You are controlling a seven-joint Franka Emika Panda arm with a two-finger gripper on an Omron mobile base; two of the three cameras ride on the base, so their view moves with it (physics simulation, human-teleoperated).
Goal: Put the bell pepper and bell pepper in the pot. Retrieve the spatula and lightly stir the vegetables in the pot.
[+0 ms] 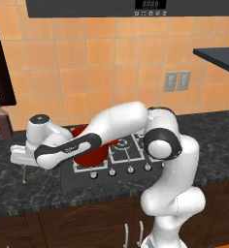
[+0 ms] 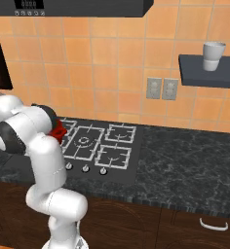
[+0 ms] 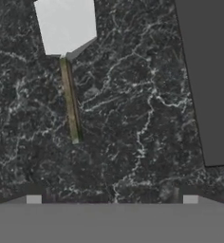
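Pale grey-white squarish spatula (image 3: 66, 57) lies flat on the dark marbled counter (image 3: 133, 118); the pincer (image 3: 112, 199) hovers above it, jaws wide apart.

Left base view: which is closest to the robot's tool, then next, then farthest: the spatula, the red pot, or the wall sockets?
From the open tool:
1. The pale grey-white spatula with a thin stick handle, on the dark counter just below the tool.
2. The round glossy red pot, on the hob to the right, partly behind the arm.
3. The two grey wall sockets, up on the orange tiles, far right.
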